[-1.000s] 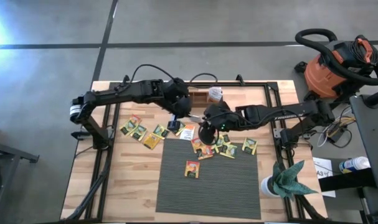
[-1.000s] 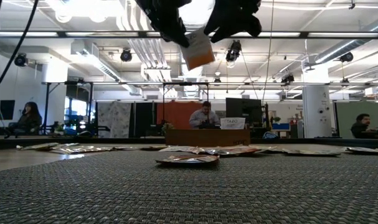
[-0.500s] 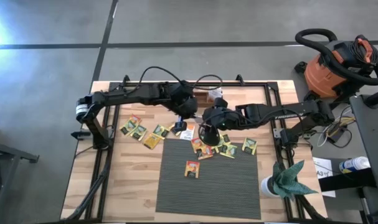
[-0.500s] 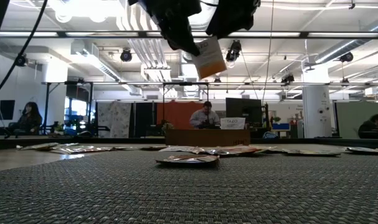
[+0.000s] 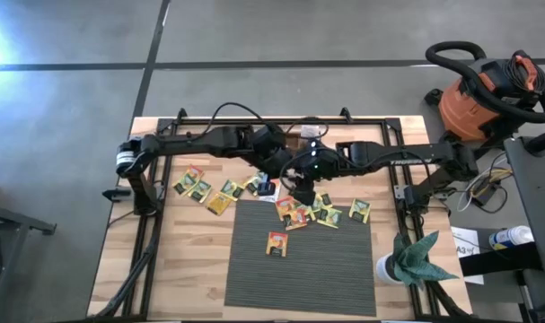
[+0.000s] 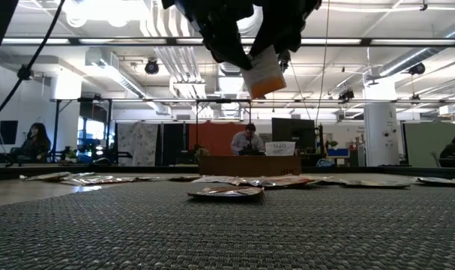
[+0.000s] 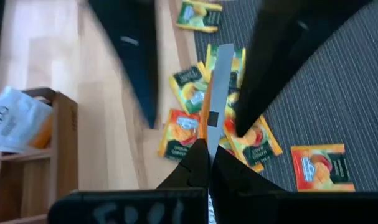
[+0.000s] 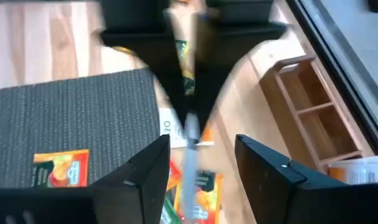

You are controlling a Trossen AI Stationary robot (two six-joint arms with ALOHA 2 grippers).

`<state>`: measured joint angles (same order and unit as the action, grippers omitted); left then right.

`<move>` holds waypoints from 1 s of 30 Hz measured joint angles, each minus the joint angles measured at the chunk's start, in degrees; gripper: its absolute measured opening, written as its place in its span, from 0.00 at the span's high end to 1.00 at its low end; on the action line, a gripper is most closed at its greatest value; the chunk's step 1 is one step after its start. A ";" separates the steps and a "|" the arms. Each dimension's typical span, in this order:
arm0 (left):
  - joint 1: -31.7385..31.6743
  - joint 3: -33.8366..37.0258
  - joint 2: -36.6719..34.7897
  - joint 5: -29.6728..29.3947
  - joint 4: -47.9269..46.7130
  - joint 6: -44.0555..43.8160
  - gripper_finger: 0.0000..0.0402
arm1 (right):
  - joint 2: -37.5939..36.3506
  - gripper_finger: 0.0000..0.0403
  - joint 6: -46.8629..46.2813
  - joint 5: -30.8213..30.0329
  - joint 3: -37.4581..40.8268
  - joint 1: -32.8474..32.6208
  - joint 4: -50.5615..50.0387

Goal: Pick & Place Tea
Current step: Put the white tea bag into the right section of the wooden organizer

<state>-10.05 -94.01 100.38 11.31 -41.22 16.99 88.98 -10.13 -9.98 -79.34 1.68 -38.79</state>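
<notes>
A white and orange tea sachet (image 6: pixel 263 75) hangs in the air above the table's middle, with my left gripper (image 7: pixel 208 163) shut on it. My right gripper (image 8: pixel 204 165) is open. Its two fingers stand on either side of the sachet's free end (image 8: pixel 189 146), and I cannot tell whether they touch it. The grippers meet above the mat's far edge (image 5: pixel 285 179). More tea sachets lie flat on the wood (image 5: pixel 200 188) and on the mat (image 5: pixel 276 243). My left gripper pinches one end of the sachet (image 7: pixel 209 134) between its two fingertips, slanting down from the table's left. The sachet shows edge-on, sticks out beyond the fingers, and hangs tilted, lifted clear of the table.
A brown wooden tray (image 5: pixel 294 136) stands at the far edge with a white sachet in it (image 7: pixel 14 118). A grey mat (image 5: pixel 299 269) covers the near middle. A cluster of sachets (image 5: pixel 321 213) lies under the grippers. A green plant (image 5: pixel 411 260) stands at the near right.
My left gripper has carried the sachet toward the table's right and a little down. My right gripper has rolled about its own line, so its fingers now stand on either side of the sachet.
</notes>
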 joint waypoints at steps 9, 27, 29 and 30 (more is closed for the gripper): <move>-0.06 -1.06 1.39 -0.11 -0.86 0.33 1.00 | 0.38 0.63 -0.18 1.60 -0.05 -0.05 -1.00; 0.68 -0.54 1.81 0.79 -0.95 -1.09 1.00 | 1.03 0.79 0.94 1.06 -0.05 0.43 -1.44; 0.79 -0.54 1.79 0.83 -0.95 -1.26 1.00 | 1.05 0.80 1.15 1.05 -0.05 0.43 -1.44; 0.81 -0.54 1.79 0.87 -0.91 -1.30 1.00 | 1.06 0.81 1.15 1.03 -0.05 0.43 -1.43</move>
<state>-9.24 -94.54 102.17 12.18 -42.13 15.69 90.05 -8.97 -8.95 -79.40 2.11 -40.23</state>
